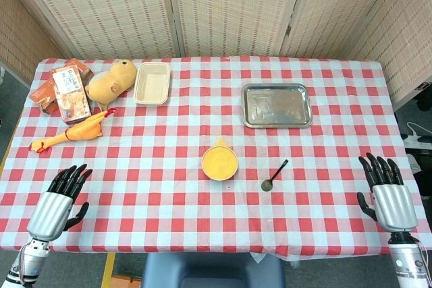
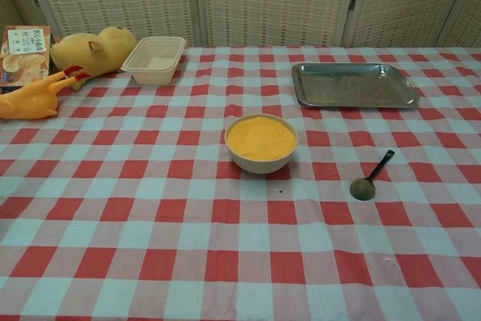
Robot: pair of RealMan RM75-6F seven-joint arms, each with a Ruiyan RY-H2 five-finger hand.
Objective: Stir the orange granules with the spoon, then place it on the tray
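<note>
A desk (image 1: 169, 220) covered in a red-and-white checked cloth carries a group of things at its far left. A cream rectangular plastic container (image 1: 152, 82) sits just beside a yellow plush duck toy (image 1: 111, 80). Left of the duck lie orange printed cardboard boxes (image 1: 65, 90), stacked and overlapping. Nearer, a yellow rubber chicken with a red comb (image 1: 74, 133) lies on its side. Woven rattan folding screens (image 1: 229, 5) stand behind the desk.

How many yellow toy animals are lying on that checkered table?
2. The yellow plush duck lies at the far left, beside the beige container. The rubber chicken lies just in front of it, near the snack boxes. Nothing seems hidden.
</note>
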